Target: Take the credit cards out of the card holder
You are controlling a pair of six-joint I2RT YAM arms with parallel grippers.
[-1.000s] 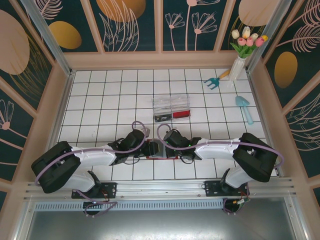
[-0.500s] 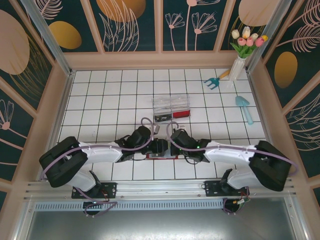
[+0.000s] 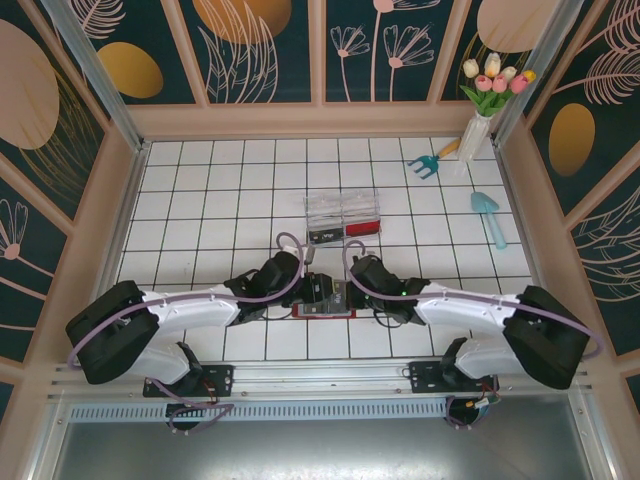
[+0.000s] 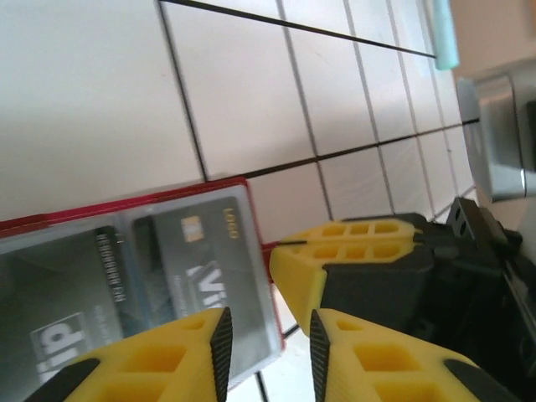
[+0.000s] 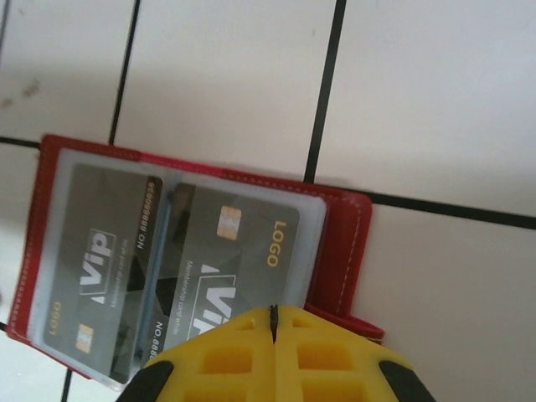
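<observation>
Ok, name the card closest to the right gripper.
The card with its chip uppermost in the right wrist view; the right gripper overlaps it, not the other card.

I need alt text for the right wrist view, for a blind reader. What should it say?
An open red card holder lies on a white tiled table, with two grey credit cards marked ViP and LOGO behind its clear pockets. At the bottom of the picture, the yellow right end effector is shut, overlapping the holder's edge.
</observation>
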